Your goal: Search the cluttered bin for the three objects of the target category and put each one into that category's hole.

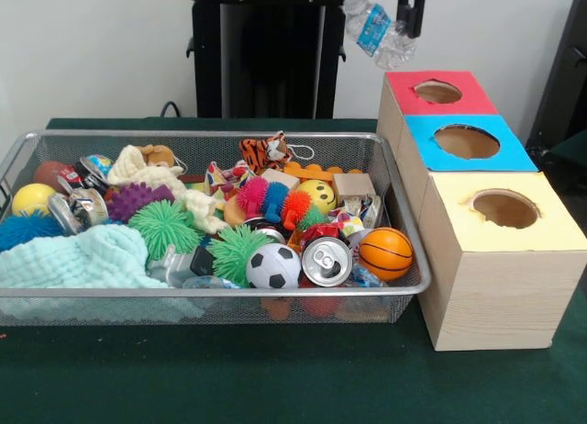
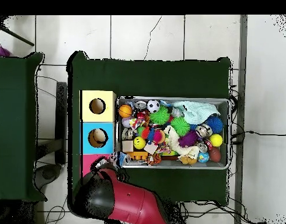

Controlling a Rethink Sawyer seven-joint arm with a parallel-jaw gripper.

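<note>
My gripper (image 1: 410, 22) hangs at the top right of the front view, shut on a see-through plastic bottle with a blue label (image 1: 374, 27). The bottle tilts up to the left, in the air above the left edge of the red-topped box (image 1: 477, 98). The silver wire-mesh bin (image 1: 229, 293) is full of toys. What looks like another see-through bottle (image 1: 204, 282) lies at its front, left of the soccer ball (image 1: 272, 266). In the overhead view my red arm (image 2: 131, 203) covers the red box, and the bin (image 2: 174, 98) lies to the right of the boxes.
Three wooden boxes with round holes stand in a row right of the bin: red-topped, blue-topped (image 1: 514, 153) and yellow-topped (image 1: 550, 227). Metal cans (image 1: 326, 259) lie among balls, spiky toys, a tiger toy (image 1: 264, 151) and a mint cloth (image 1: 87, 259).
</note>
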